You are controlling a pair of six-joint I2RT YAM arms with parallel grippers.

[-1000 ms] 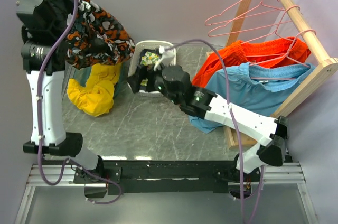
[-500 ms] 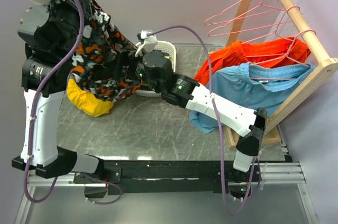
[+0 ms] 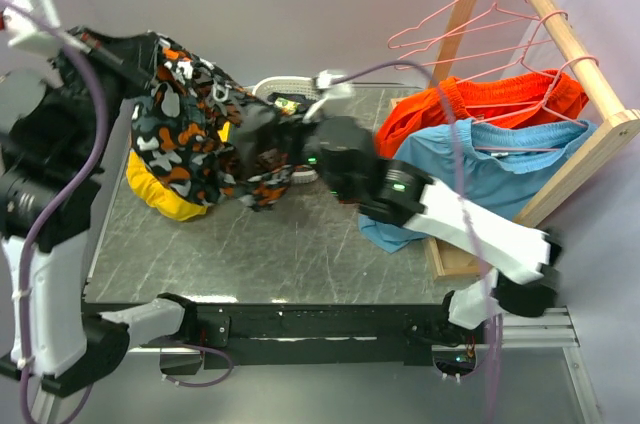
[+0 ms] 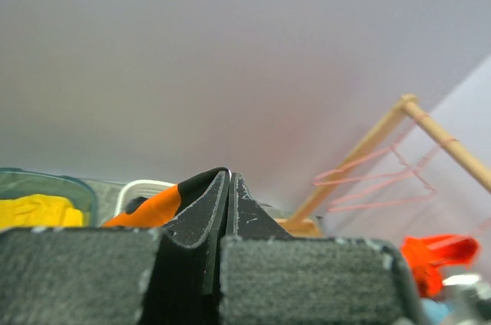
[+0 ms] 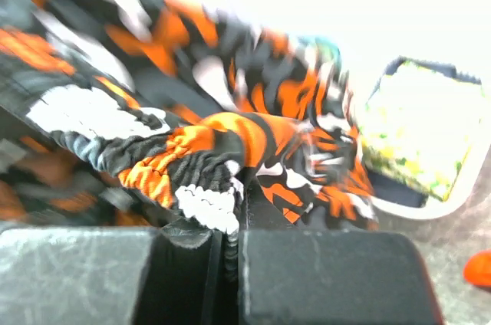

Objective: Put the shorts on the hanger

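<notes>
The camouflage shorts (image 3: 195,139) hang above the table's left side, stretched between both grippers. High at the upper left, my left gripper (image 3: 140,56) is shut on one edge of them. In the left wrist view a fold of the black and orange shorts (image 4: 149,206) sticks out of that gripper (image 4: 229,181). My right gripper (image 3: 264,147) is shut on their lower right edge. The right wrist view shows the bunched shorts (image 5: 192,118) pinched in that gripper (image 5: 230,225). Empty pink hangers (image 3: 465,29) hang on the rack at the right, apart from both grippers, and show as hangers (image 4: 383,179) in the left wrist view.
A wooden rack (image 3: 565,39) leans at the right, carrying plain orange shorts (image 3: 505,99) and light-blue shorts (image 3: 480,174) on hangers. A white basket (image 3: 292,87) with patterned cloth stands behind the right gripper. A yellow garment (image 3: 165,199) lies under the shorts at the left.
My right gripper rose a little by the hanging shorts and shut on their edge. The left arm shifted and the shorts now spread out to the right.
</notes>
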